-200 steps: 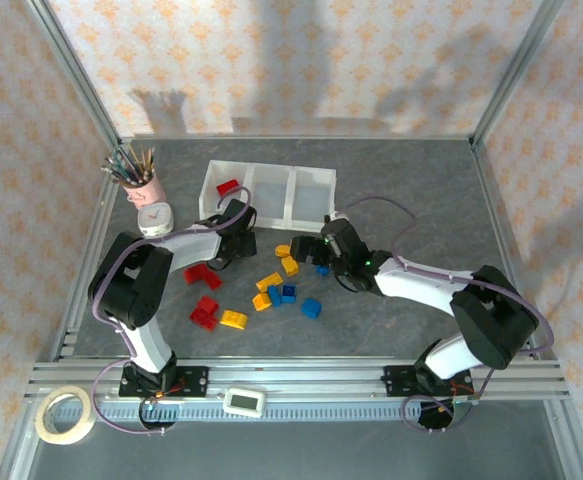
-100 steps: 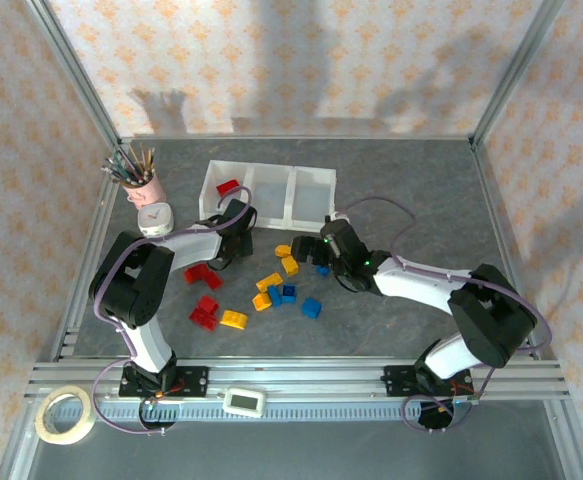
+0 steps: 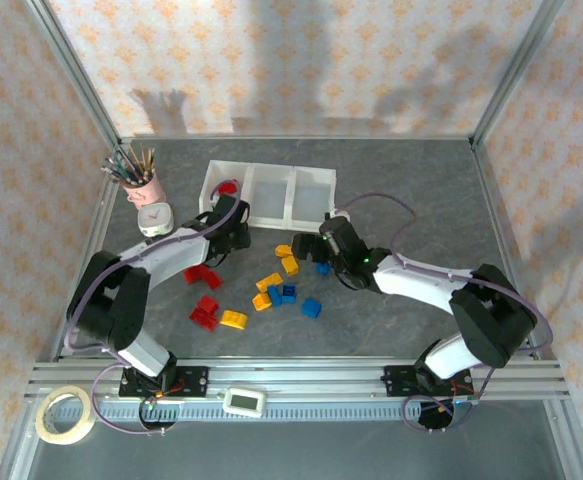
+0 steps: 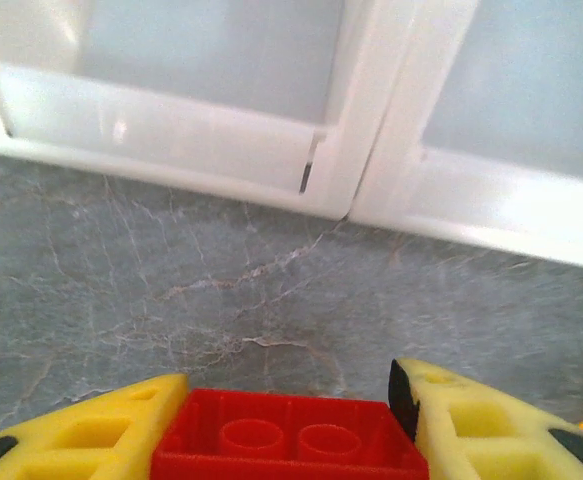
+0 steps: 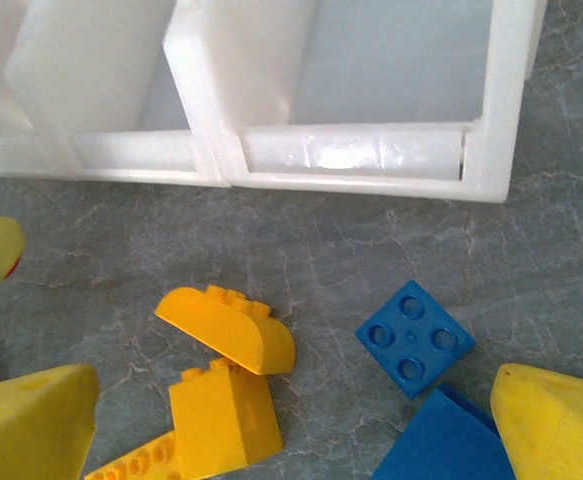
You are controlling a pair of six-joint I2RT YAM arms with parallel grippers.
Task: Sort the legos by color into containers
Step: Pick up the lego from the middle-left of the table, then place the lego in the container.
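Left end effector (image 4: 289, 415) clamps a red brick (image 4: 289, 448) facing the tray (image 4: 366, 170), where I want it; right end effector (image 5: 291, 425) gapes near a blue brick (image 5: 414, 338).

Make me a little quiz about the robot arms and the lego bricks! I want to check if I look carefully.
1. True or false: the left gripper is gripping a blue brick.
2. What colour is the brick lying in the left compartment of the white tray? A) red B) blue C) yellow
3. Fill in the gap: the right gripper, over a yellow brick and a small blue brick, has its jaws ____.

Key:
1. False. It grips a red brick.
2. A
3. open
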